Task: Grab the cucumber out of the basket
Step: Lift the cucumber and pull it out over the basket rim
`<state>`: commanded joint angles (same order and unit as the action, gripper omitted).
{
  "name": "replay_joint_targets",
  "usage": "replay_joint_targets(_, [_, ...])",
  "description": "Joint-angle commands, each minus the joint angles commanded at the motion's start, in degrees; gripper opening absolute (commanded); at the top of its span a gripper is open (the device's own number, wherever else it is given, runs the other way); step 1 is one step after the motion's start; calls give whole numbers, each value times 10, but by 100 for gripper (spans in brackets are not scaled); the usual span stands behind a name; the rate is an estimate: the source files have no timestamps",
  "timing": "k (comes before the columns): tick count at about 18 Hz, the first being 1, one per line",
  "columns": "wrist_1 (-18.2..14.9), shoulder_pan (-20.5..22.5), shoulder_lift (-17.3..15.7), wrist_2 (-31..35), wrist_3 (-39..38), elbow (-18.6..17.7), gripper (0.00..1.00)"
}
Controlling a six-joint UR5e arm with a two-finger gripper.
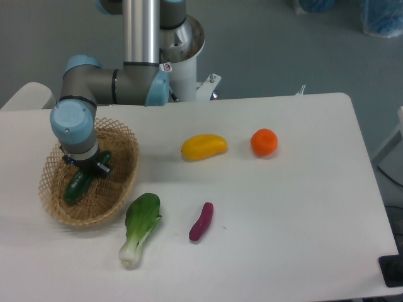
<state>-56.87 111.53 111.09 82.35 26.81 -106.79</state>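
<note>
Fixed camera, looking down on the white worktop (283, 207). You see the arm (119, 85) reaching from its base behind the far edge toward the left end of the worktop, with its wrist turned downward over the basket (123, 182). The basket sits near the left edge, roughly midway between the far and near edges, and its open-weave rim shows all round except where the wrist covers it.

The cucumber (79, 186) lies inside the basket, tilted, its lower end pointing to the near left and its upper end (104, 156) showing again on the far side of the gripper. The gripper (86, 168) sits low in the basket, directly over the middle of the cucumber. One dark finger (101, 168) is visible just beside the cucumber on its right side; the wrist hides the other finger, so you cannot tell whether the fingers pinch the cucumber or stand apart from it.

Outside the basket, the bok choy (140, 226) lies just beside its near right rim, leaves toward the basket and white stem toward the near edge. The purple vegetable (201, 221) lies to the right of the bok choy, apart from it. A yellow fruit (203, 146) rests near the middle of the worktop, and an orange (264, 142) sits to its right, closer to the far right corner.
</note>
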Motion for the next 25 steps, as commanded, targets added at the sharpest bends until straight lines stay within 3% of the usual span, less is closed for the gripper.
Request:
replay_joint_targets(9, [-16,11,-15,1,9,49,19])
replay_joint_targets(17, [-33,61,-25,1,63,80,19])
replay_joint_targets(25, [-60,127,-24,1,168,126,19])
